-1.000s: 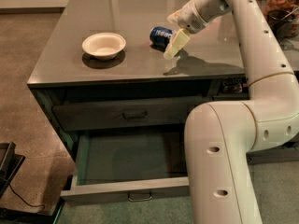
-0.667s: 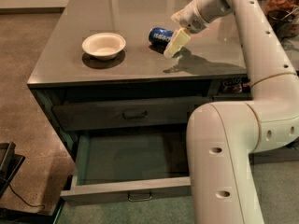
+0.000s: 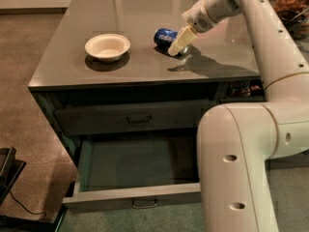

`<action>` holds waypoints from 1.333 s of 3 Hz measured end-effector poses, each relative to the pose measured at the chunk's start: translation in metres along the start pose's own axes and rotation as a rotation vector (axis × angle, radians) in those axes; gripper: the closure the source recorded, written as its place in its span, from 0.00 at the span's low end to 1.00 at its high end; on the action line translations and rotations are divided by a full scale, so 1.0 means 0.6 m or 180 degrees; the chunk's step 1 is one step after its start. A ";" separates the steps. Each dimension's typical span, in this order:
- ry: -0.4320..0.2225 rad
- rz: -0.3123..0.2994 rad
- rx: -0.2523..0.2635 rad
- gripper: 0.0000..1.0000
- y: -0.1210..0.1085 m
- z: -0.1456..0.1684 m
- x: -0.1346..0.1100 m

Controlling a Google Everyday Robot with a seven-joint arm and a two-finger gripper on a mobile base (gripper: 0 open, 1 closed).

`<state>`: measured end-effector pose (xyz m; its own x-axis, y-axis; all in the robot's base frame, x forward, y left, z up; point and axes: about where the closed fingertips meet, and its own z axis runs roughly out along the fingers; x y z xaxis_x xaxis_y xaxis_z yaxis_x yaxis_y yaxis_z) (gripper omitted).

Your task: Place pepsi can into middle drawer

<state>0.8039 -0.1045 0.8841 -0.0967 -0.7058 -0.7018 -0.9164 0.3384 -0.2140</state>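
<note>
The pepsi can [image 3: 163,35], blue with silver ends, lies on its side on the grey cabinet top [image 3: 145,66], right of centre. My gripper [image 3: 179,42] reaches in from the upper right and is down at the can's right end, overlapping it in this view. The middle drawer [image 3: 140,166], with a low front panel and a pale loop handle [image 3: 144,204], is pulled out wide below the cabinet top. Its inside looks bare.
A cream bowl [image 3: 107,46] stands on the top, left of the can. A closed taller-fronted drawer with a dark handle [image 3: 139,118] sits above the open one. My large arm segment [image 3: 241,168] covers the open drawer's right end. A jar [image 3: 292,6] stands at far right.
My gripper has shifted slightly against the can's right end. The can and the bowl have not moved. The drawer stays open.
</note>
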 end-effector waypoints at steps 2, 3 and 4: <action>-0.0032 0.0302 0.0164 0.00 0.000 0.003 0.020; -0.0080 0.0439 0.0173 0.00 0.022 0.014 0.036; -0.0135 0.0541 0.0173 0.00 0.045 0.027 0.044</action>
<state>0.7828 -0.1041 0.8488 -0.2308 -0.6091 -0.7588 -0.8658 0.4844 -0.1254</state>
